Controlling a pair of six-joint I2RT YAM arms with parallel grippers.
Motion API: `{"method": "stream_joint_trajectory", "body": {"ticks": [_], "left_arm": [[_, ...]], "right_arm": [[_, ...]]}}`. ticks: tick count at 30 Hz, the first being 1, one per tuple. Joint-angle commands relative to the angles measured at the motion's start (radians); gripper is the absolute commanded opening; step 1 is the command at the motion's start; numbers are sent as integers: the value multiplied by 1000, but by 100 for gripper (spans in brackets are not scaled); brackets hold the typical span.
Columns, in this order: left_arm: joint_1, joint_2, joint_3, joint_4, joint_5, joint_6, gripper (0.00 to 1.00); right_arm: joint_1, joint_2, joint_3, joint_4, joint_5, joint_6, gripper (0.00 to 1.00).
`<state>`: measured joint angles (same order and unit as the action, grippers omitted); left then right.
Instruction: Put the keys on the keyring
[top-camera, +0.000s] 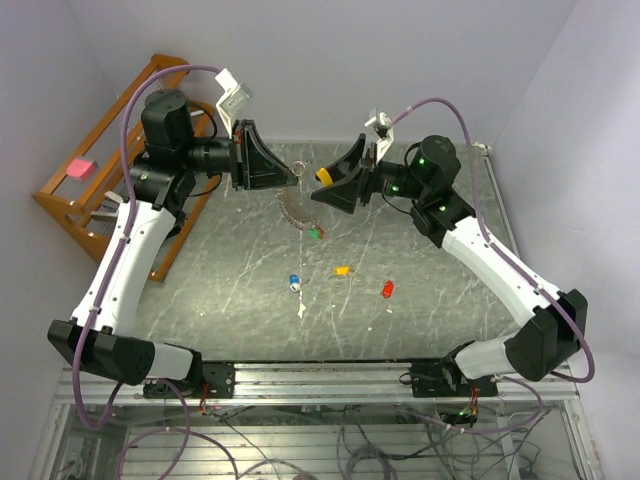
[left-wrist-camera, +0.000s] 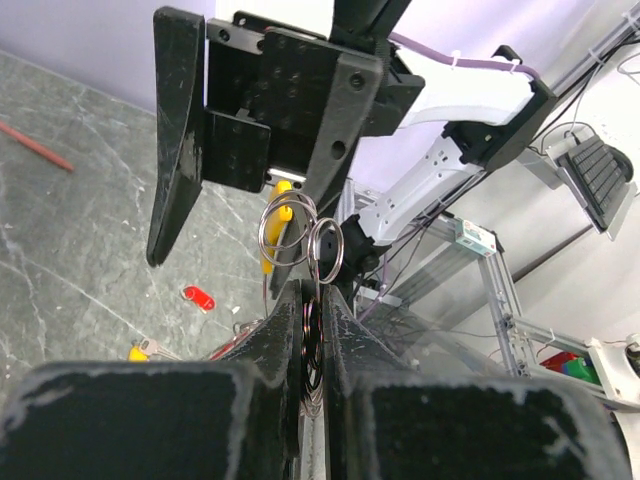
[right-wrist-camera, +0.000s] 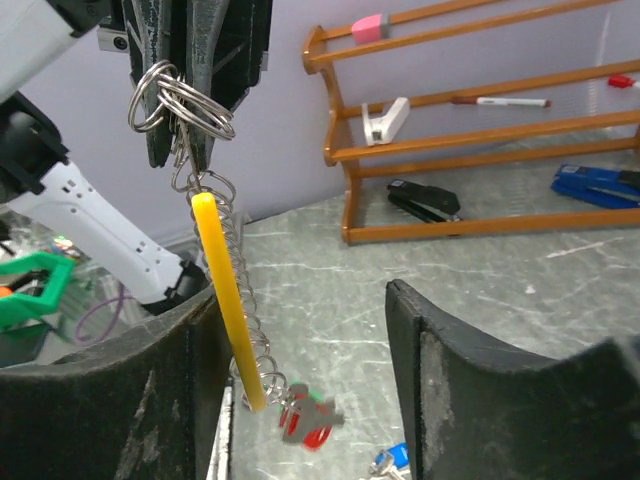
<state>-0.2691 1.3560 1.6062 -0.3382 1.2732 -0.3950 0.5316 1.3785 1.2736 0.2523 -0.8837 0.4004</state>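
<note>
My left gripper (top-camera: 292, 174) is raised above the far middle of the table and shut on the keyring's silvery rings (left-wrist-camera: 300, 236), which stick up past its tips (left-wrist-camera: 312, 296). A wire spring with a yellow banana-shaped piece (right-wrist-camera: 226, 312) hangs from the rings (right-wrist-camera: 178, 98), and a green-and-red key (right-wrist-camera: 312, 420) dangles at its end. My right gripper (top-camera: 331, 181) faces the left one and is open. Its fingers (right-wrist-camera: 300, 300) straddle the yellow piece (top-camera: 325, 176) without gripping it. Loose blue (top-camera: 294, 282), orange-yellow (top-camera: 342, 270) and red (top-camera: 388, 289) keys lie on the table.
A wooden rack (top-camera: 95, 180) stands at the far left, holding a stapler and pens (right-wrist-camera: 430, 200). A thin red pencil (left-wrist-camera: 35, 147) lies on the grey marbled table (top-camera: 440, 300). A white scrap (top-camera: 302, 311) lies near the blue key.
</note>
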Motion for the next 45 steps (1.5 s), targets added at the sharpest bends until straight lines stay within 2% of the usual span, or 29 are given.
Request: {"method": "stream_joint_trajectory", "body": {"ticks": [1, 7, 13, 17, 20, 27, 40, 45], "left_arm": [[2, -25, -16, 128, 46, -89, 7], [2, -19, -8, 101, 33, -63, 7], [2, -8, 18, 72, 14, -43, 8], [2, 1, 32, 83, 9, -60, 13], [2, 2, 19, 148, 16, -118, 19], [-1, 1, -10, 227, 19, -188, 28], [-7, 0, -4, 172, 14, -140, 28], [-7, -3, -6, 177, 15, -139, 24]], "right_arm": [[8, 24, 18, 102, -66, 44, 54], [14, 53, 42, 94, -128, 65, 17], [24, 40, 14, 128, -122, 100, 1], [29, 38, -12, 163, -122, 127, 0], [33, 36, -17, 167, -123, 127, 0], [46, 43, -9, 166, -97, 119, 0], [50, 54, -19, 244, -74, 173, 0], [50, 57, -19, 230, -74, 164, 0]]}}
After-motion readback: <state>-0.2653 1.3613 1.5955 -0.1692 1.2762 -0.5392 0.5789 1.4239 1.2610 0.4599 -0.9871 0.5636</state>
